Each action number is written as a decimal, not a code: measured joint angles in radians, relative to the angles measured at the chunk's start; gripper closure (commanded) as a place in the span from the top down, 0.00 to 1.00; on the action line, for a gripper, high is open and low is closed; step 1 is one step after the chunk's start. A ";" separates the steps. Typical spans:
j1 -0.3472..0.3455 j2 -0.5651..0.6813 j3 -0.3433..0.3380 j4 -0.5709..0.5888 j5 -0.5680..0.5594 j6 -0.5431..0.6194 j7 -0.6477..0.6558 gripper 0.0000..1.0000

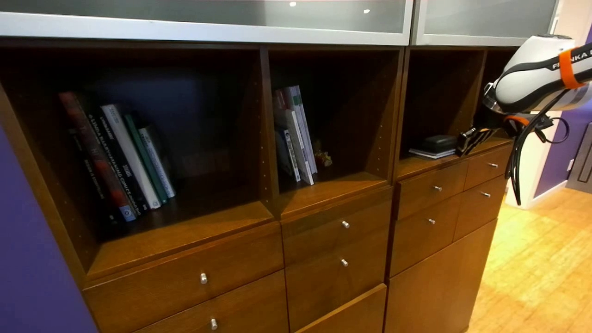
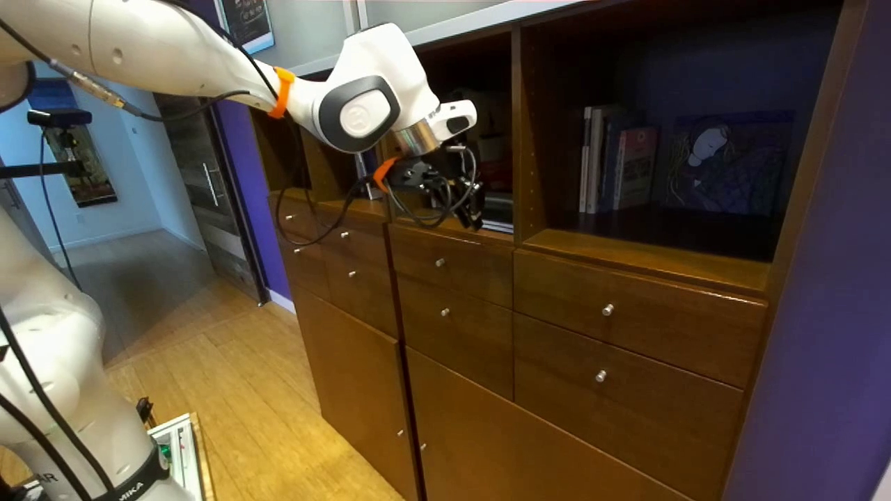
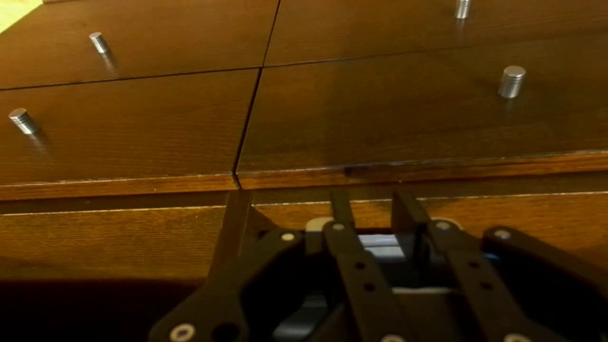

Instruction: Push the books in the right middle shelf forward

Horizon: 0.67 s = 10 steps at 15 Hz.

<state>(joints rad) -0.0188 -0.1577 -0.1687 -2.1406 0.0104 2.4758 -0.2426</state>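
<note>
your books (image 1: pixel 432 153) lie flat in a low stack on the floor of the open compartment (image 1: pixel 437 88), near its front edge and just beside your gripper (image 3: pixel 374 209); in an exterior view you see them as thin slabs with pale, layered edges, and a black, round-cornered block (image 1: pixel 439 143) rests on top. you cannot tell from these views whether the gripper touches them. the gripper's jaws stand a narrow gap apart, and in the wrist view those pale edges show between the dark, straight-sided fingertips (image 3: pixel 409 213). the cabinet (image 1: pixel 434 286) before you is brown wood with fine grain and a soft sheen; its drawer fronts (image 2: pixel 668 321) are plain rectangles with small silvery knobs (image 3: pixel 512 81), cylindrical and finely ringed near the tip. above, frosted glass doors (image 1: pixel 323 16) sit in a smooth, silver-coloured frame (image 1: pixel 199 31). your arm (image 2: pixel 174 52) is white and rounded, with an orange band (image 2: pixel 282 92) and thin black cables (image 1: pixel 514 159) looping by the wrist. in the neighbouring compartment (image 2: pixel 647 257), upright books (image 2: pixel 595 163) stand with pale spines and one reddish cover, beside a dark picture (image 2: pixel 738 167) of a pale-faced figure.
</note>
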 measured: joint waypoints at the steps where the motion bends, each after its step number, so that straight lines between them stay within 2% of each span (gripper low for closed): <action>1: -0.003 0.012 0.003 0.017 -0.001 -0.013 0.000 0.00; 2: -0.006 0.025 0.005 0.034 -0.001 -0.025 0.003 0.10; 4: -0.009 0.047 0.009 0.068 -0.001 -0.031 0.010 0.01; 10: -0.012 0.063 0.012 0.088 -0.001 -0.032 0.015 0.00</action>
<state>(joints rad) -0.0312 -0.0945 -0.1568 -2.0528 0.0096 2.4435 -0.2279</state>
